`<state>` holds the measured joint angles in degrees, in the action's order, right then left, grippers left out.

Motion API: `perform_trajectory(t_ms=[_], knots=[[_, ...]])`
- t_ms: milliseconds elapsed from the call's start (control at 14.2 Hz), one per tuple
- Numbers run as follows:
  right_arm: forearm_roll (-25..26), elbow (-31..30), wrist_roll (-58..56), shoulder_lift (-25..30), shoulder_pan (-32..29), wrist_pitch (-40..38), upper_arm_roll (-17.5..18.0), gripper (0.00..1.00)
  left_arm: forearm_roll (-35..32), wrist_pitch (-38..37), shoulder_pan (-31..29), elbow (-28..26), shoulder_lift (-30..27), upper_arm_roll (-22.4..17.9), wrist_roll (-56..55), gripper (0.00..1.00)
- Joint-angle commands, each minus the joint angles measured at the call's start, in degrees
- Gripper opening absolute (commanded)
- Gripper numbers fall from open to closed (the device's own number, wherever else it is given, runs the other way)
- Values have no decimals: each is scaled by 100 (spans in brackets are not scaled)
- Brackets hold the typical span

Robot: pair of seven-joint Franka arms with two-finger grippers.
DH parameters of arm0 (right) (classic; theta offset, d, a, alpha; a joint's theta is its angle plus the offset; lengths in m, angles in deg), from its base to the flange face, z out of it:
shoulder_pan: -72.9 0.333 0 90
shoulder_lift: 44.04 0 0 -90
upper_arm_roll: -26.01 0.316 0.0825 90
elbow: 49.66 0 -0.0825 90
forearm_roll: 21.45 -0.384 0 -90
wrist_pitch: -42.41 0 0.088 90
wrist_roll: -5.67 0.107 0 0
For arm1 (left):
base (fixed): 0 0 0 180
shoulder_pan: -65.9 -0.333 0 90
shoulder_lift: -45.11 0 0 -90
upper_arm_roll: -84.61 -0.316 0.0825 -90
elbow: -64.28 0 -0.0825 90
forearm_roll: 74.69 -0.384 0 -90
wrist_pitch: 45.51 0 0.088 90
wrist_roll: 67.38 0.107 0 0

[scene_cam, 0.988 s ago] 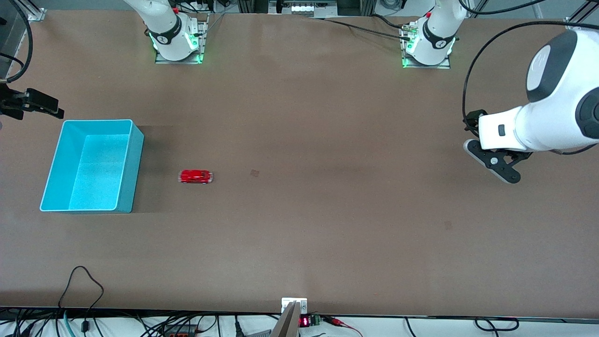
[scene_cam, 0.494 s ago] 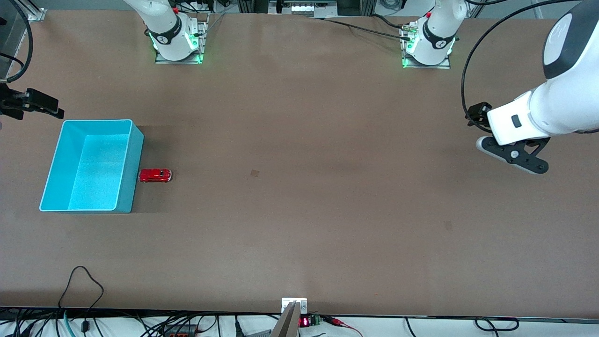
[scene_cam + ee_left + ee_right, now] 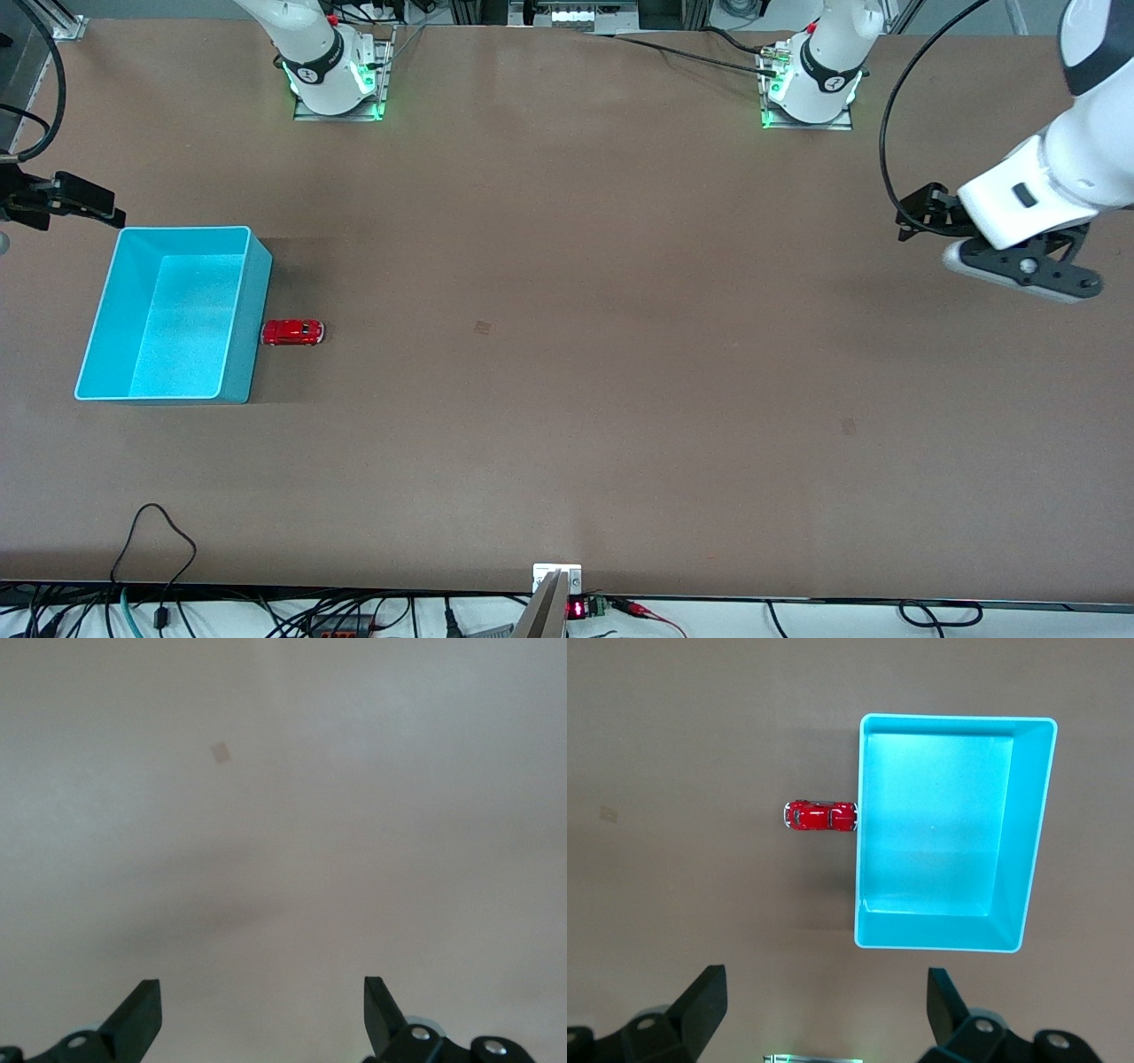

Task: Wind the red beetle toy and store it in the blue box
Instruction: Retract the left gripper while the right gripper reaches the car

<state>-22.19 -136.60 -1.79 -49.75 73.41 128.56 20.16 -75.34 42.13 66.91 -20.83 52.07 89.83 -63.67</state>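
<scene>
the red beetle toy point(image 3: 293, 332) has rolled up against the blue box point(image 3: 248, 319) wall and stopped outside it, while the left gripper point(image 3: 1019, 270) and right gripper point(image 3: 824, 1010) hang wide open, empty

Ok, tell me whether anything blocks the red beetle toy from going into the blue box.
Only the blue box wall itself: the red beetle toy sits on the table against its outer wall, so it must be lifted over the rim. Nothing lies inside the box.
</scene>
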Motion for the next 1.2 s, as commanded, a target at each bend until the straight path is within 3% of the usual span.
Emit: perform_trajectory(t_ms=[0,212,564,776,1129], knots=[[-93,-16,26,-262,150,33,57,100,179,692,101,-1173,-818,-293,-897,100],[-120,-25,43,-631,362,85,58,100,197,648,31,-1533,-1151,-382,-846,100],[-208,-296,-150,-843,414,357,58,100,144,570,66,-1438,-1135,-303,-785,100],[-216,-998,-1105,-782,388,1032,58,100,179,596,22,-1430,-1126,-311,-162,100],[-120,-1903,-3092,-773,380,2139,286,100,179,605,22,-1430,-1109,-311,-152,100]])
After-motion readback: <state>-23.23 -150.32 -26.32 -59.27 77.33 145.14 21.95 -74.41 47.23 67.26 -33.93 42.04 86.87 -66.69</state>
